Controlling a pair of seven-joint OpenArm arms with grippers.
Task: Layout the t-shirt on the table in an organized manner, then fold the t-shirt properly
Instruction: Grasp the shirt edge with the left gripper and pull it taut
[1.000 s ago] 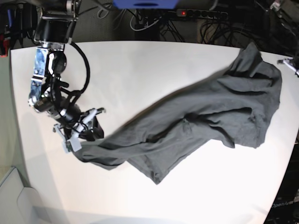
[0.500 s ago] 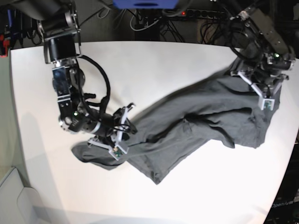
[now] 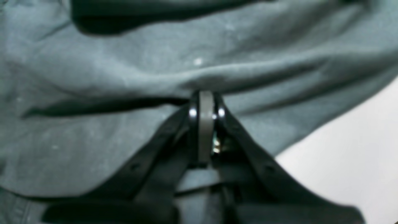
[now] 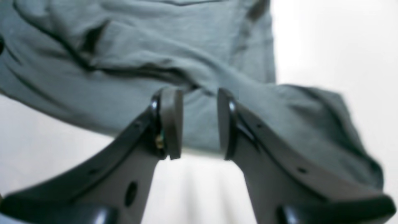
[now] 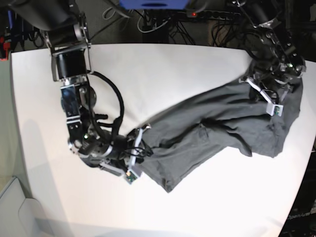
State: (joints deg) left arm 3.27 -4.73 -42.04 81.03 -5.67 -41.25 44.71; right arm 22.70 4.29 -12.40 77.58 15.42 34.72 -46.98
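The dark grey t-shirt lies wrinkled across the white table, stretched from lower left to upper right. My left gripper sits on its upper right part. In the left wrist view this gripper is shut, and folds of the t-shirt run together at its tip. My right gripper is at the shirt's lower left end. In the right wrist view it stands open with a gap between the fingers. They straddle the edge of the t-shirt.
Cables and a power strip run behind the table's far edge. A pale bin stands off the front left corner. The shirt's right side reaches close to the table's right edge.
The right gripper has moved right along the shirt's lower left end, and that end has bunched inward. The left arm has come in from the right and come down, already shut, onto the shirt's upper right part.
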